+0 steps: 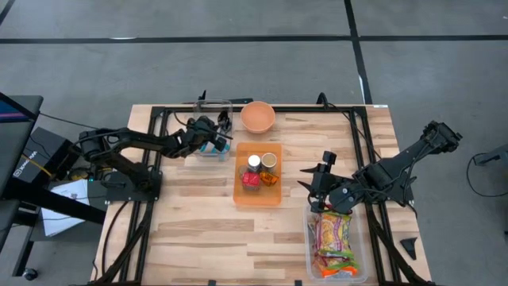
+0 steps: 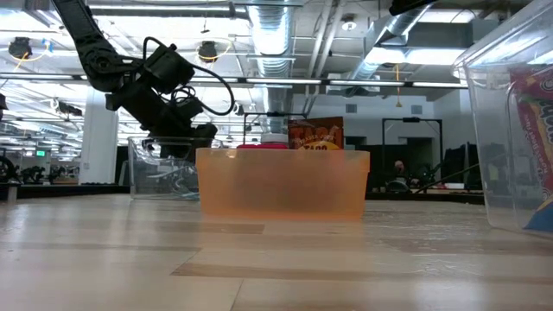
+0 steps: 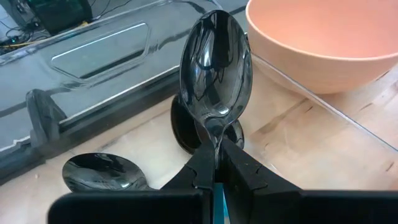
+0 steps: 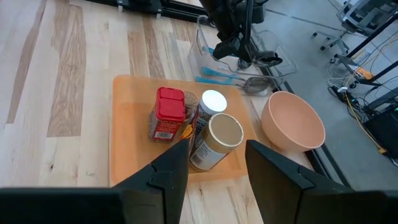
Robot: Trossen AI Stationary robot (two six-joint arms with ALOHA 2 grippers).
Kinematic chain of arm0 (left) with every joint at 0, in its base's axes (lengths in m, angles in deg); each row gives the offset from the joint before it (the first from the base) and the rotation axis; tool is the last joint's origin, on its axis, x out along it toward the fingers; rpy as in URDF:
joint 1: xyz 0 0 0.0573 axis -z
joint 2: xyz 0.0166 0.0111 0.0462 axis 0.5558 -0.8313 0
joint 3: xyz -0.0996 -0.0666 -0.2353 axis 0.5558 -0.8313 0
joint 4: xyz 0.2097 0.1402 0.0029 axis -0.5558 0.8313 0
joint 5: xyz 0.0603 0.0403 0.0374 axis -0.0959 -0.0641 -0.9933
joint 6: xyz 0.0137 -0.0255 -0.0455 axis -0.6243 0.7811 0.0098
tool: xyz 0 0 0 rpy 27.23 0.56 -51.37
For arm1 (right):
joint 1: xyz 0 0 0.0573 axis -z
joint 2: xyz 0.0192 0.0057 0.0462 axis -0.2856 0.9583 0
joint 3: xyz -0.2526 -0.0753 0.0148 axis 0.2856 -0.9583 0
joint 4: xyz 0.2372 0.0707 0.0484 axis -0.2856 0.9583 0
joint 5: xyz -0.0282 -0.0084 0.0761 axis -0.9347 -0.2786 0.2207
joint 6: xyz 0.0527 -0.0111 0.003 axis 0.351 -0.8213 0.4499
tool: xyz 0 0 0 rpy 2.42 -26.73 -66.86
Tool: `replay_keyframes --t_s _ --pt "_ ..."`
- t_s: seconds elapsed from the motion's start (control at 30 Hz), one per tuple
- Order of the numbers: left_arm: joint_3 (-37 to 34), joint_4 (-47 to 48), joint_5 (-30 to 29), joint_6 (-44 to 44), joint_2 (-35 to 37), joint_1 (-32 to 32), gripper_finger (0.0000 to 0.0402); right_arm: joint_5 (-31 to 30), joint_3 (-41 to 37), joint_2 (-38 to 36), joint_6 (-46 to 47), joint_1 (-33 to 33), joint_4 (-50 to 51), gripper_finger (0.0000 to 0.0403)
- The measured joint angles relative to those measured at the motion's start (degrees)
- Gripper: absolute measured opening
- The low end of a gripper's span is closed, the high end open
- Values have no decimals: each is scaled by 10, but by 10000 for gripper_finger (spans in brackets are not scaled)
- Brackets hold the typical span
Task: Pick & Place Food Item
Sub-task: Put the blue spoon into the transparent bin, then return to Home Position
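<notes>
One orange tray point(image 1: 238, 196) is carrying several items point(image 4: 202, 124); one bowl point(image 1: 258, 117) and two clear bins point(image 1: 359, 254) are sitting alongside.

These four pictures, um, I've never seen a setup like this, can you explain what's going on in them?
Two robot arms work at a wooden table. One picture looks straight down, one looks level across the tabletop, and two come from cameras on the wrists. The left gripper is shut on a spoon, over a clear box beside a pink bowl. An orange tray holds jars and cans. The right gripper is open and empty, near a clear bin of snack packets.
</notes>
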Motion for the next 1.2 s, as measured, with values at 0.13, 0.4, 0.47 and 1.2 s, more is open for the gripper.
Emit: replay_keyframes --t_s 0.13,0.4,0.47,1.2 --pt "0 0 0 0 0 0 5 0 0 0 0 0 0 154" --pt "0 0 -6 0 0 0 5 0 0 0 0 0 0 154" --pt "0 0 -6 0 0 0 5 0 0 0 0 0 0 154" --pt "0 -27 -7 -1 0 0 49 0 0 0 0 0 0 154"
